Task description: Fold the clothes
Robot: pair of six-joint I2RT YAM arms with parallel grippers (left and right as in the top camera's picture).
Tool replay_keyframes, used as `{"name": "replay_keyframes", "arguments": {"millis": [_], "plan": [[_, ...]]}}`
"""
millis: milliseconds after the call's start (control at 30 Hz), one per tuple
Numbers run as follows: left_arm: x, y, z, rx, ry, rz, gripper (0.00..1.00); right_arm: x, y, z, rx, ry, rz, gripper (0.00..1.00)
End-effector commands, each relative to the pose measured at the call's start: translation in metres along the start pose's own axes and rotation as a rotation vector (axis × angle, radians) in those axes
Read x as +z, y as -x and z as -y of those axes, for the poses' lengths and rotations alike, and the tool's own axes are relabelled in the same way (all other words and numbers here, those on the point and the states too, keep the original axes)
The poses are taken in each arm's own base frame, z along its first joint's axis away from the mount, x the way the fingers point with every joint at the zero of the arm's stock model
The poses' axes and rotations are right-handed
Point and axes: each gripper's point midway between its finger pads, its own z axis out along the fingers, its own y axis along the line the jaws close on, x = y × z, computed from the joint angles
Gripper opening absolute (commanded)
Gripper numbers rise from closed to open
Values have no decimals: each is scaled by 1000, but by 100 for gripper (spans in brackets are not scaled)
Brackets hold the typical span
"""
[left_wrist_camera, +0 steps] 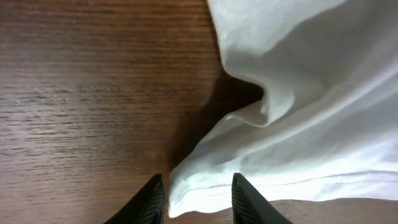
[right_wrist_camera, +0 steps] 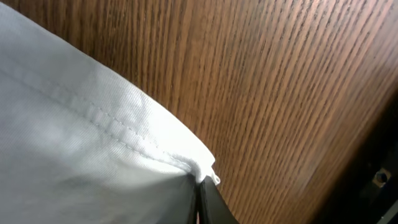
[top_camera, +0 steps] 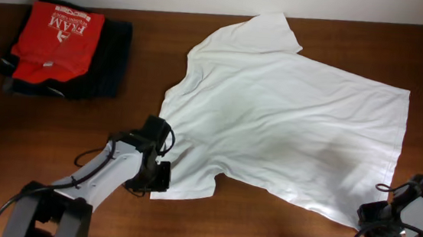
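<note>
The white T-shirt [top_camera: 289, 110] lies spread across the middle and right of the wooden table, plain side up; no graphic or lettering shows. My left gripper [top_camera: 159, 177] is open at the shirt's near-left sleeve corner, and the hemmed corner [left_wrist_camera: 196, 193] lies between its two fingers [left_wrist_camera: 198, 202]. My right gripper [top_camera: 371, 222] is at the shirt's near-right hem corner. In the right wrist view its fingers [right_wrist_camera: 202, 199] are shut on the stitched hem corner [right_wrist_camera: 155, 146].
A folded stack sits at the far left: a red shirt with white lettering [top_camera: 56, 32] on top of dark folded garments [top_camera: 105, 59]. Bare wood [left_wrist_camera: 93, 93] lies to the left of the sleeve. The table's near edge runs close to both arms.
</note>
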Motion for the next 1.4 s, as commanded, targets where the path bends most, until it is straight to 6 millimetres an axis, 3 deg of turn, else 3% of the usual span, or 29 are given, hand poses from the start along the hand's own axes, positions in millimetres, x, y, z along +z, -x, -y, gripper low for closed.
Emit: {"name": "replay_keyframes", "arguments": {"millis": [0,100,167,233,300,400,467,667,833,900,1000,1067,1167,1233,1367], "plan": [[10,-14,-4,-57,16,-65,35,6,-7,4,8,-16,-26,4],[17,-29,-8,-80,15,-107,34,6,-7,4,8,-16,-26,4],[17,-29,-4,-80,-3,-111,1,6,-8,4,8,-14,-27,4],[16,-29,-1,-80,-22,-117,1,-3,-5,-9,-22,48,-45,4],[0,-21,6,-43,-37,-102,1,-23,4,-15,-24,60,-37,4],[-45,-4,17,-17,-78,-1,1,-69,17,-21,-22,95,3,4],[-68,-2,21,-10,-101,54,0,-80,14,-22,-22,124,12,4],[-103,-48,6,-29,-90,29,1,-86,-9,-6,-23,86,-53,4],[-128,-79,-8,-83,-93,75,1,-86,-9,-6,-19,84,-55,4],[-133,-62,-11,-108,-84,171,0,-90,-1,-11,-19,106,-23,4],[-141,-24,-7,-120,-90,208,1,-111,17,-22,-44,154,44,4],[-159,20,-2,-73,-88,240,1,-122,27,-29,-43,186,83,4],[-182,85,19,-25,-110,317,0,-123,27,-43,-82,212,97,4],[-176,116,32,35,-124,318,0,-121,31,-60,-129,230,121,4],[-159,149,52,91,-193,351,0,-104,49,-84,-158,228,151,4]]}}
